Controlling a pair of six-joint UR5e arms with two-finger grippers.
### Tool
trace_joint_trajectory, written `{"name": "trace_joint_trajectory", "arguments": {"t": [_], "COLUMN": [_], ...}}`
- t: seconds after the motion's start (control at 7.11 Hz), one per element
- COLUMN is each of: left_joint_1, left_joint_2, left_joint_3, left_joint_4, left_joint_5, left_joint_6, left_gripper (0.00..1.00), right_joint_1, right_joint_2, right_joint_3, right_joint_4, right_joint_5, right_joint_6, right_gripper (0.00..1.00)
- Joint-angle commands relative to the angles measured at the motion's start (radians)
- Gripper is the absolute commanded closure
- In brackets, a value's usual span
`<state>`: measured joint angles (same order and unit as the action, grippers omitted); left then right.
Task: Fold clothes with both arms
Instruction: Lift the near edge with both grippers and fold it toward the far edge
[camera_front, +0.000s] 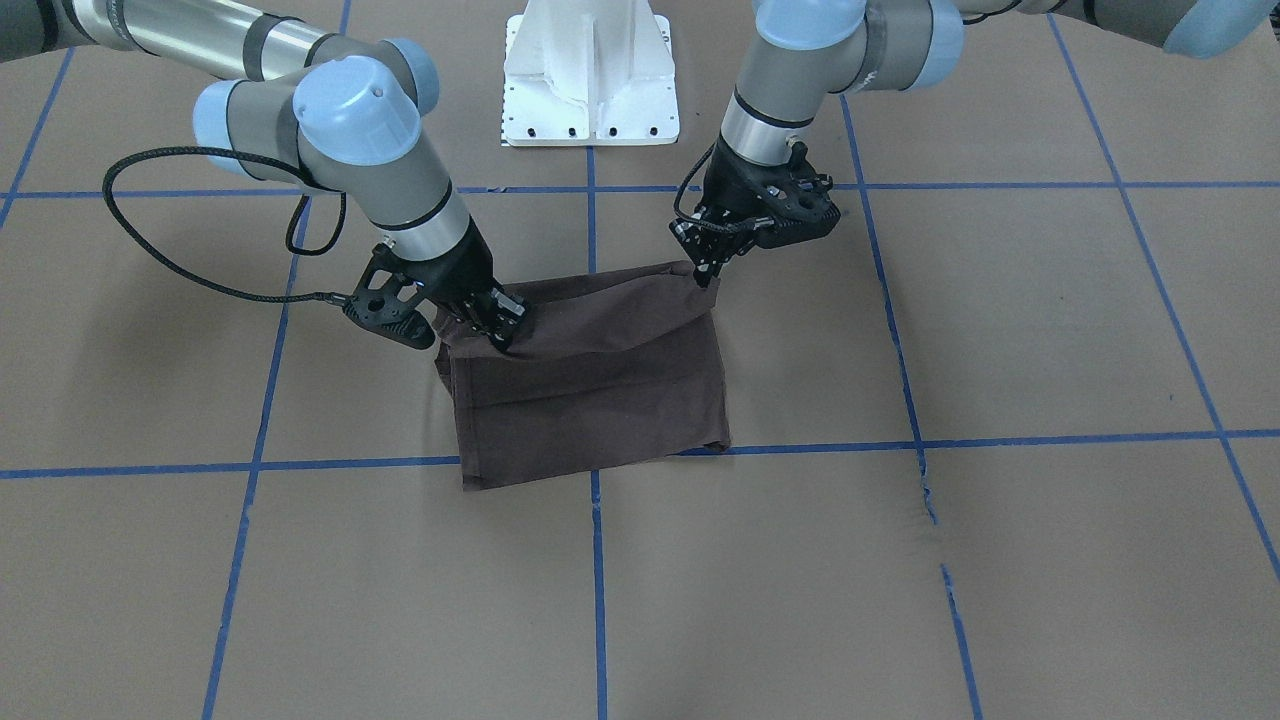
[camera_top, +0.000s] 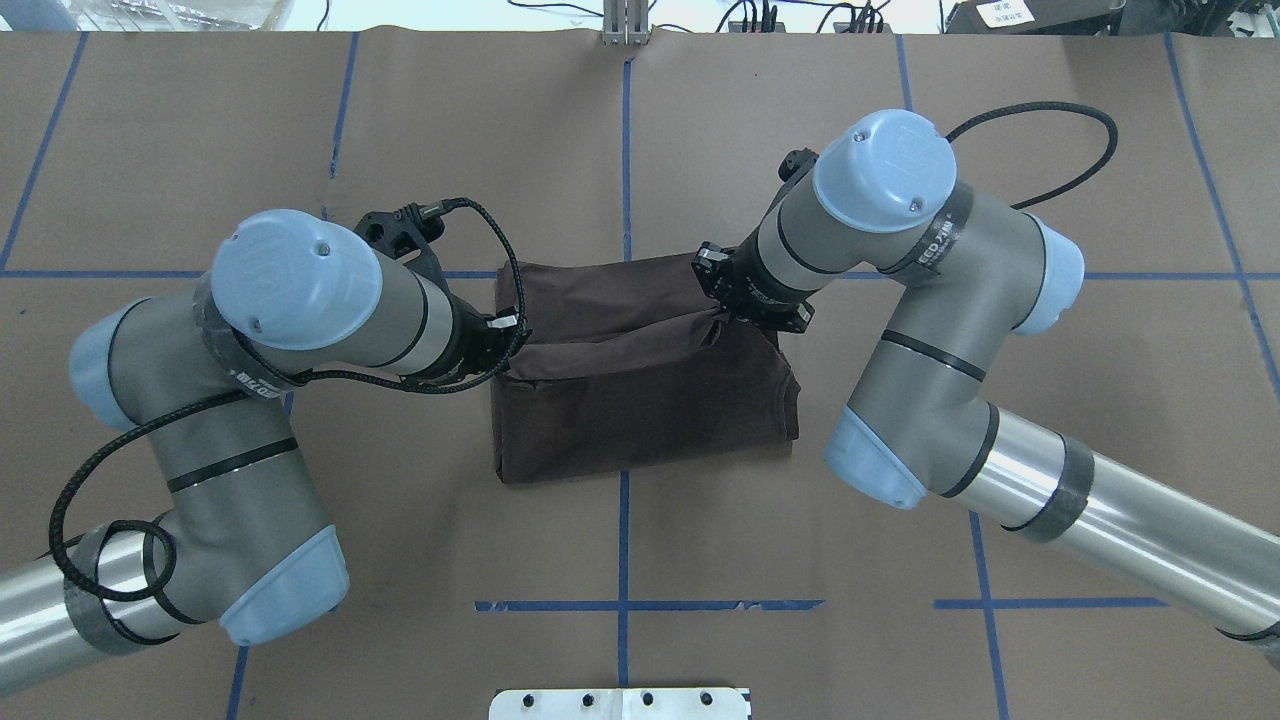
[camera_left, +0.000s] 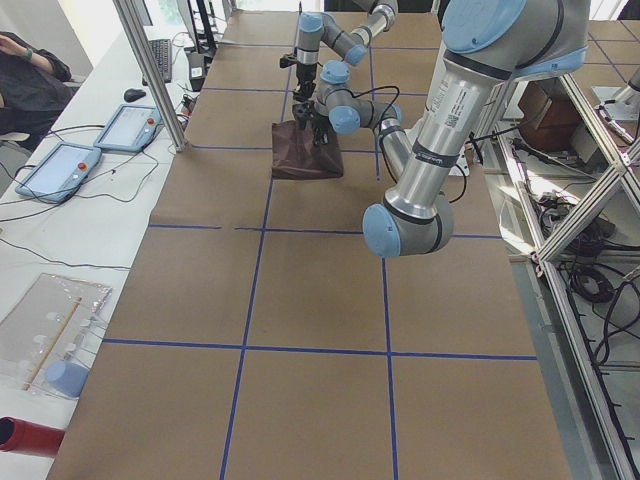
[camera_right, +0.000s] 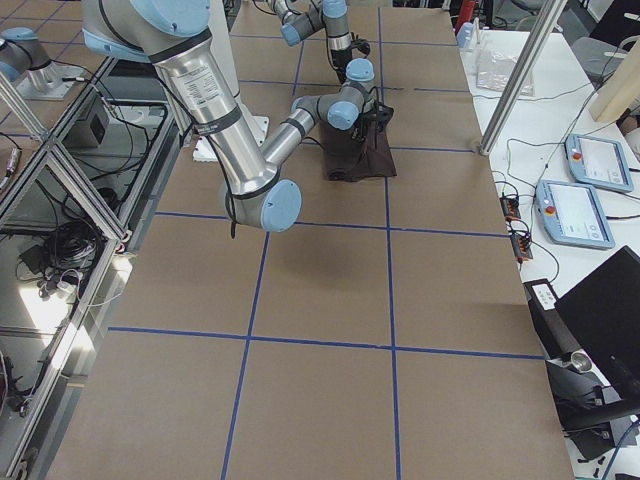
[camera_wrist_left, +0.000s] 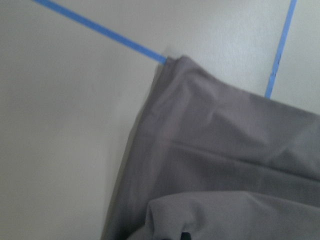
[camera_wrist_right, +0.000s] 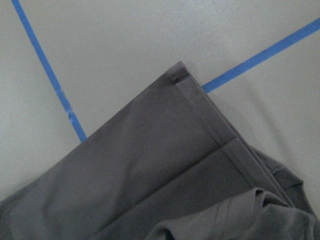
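The dark brown T-shirt (camera_front: 600, 400) lies folded into a rectangle on the brown table paper, near the middle of the overhead view (camera_top: 640, 420). My left gripper (camera_front: 708, 268) is shut on one raised corner of its top layer; it also shows in the overhead view (camera_top: 508, 345). My right gripper (camera_front: 500, 328) is shut on the other raised corner (camera_top: 722, 318). The held fold hangs between them, slightly above the lower layers. Both wrist views show the shirt's flat lower layers (camera_wrist_left: 225, 150) (camera_wrist_right: 150, 165) and a bunched fold at the bottom edge. Collar, logo and tag are hidden.
The white pedestal base (camera_front: 590, 80) stands on the robot's side of the shirt. Blue tape lines (camera_front: 596, 560) form a grid on the table paper. Tablets (camera_left: 60, 165) lie on a side table, where a person (camera_left: 25, 70) sits.
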<state>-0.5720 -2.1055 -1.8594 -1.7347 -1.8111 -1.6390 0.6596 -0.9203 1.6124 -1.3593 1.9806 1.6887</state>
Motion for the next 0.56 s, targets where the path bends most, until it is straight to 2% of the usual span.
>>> {"name": "trace_joint_trajectory", "arguments": {"t": [0.0,0.14,0.28,0.42], "left_joint_1": [-0.041,-0.078,-0.136,-0.217], "left_joint_2": [-0.058,-0.112,-0.158,-0.174], "left_joint_3": [0.104,0.25,0.426,0.501], "left_joint_4": [-0.025,-0.119,-0.238,-0.261], "left_joint_5": [0.004,0.006,0.01,0.009], "left_joint_6": [0.016,0.016,0.156,0.262], "left_gripper": [1.0,0.73,0.01,0.0], "right_joint_1": [0.04,0.078,0.113,0.151], "right_joint_2": [0.084,0.145,0.252,0.277], "right_joint_3": [-0.139,-0.251,-0.446,-0.53], "right_joint_4": [0.0,0.0,0.002,0.009], "right_joint_5": [0.036,0.068,0.07,0.072], "right_joint_6": [-0.001,-0.004,-0.086,-0.207], "right_gripper": [1.0,0.75,0.01,0.0]}}
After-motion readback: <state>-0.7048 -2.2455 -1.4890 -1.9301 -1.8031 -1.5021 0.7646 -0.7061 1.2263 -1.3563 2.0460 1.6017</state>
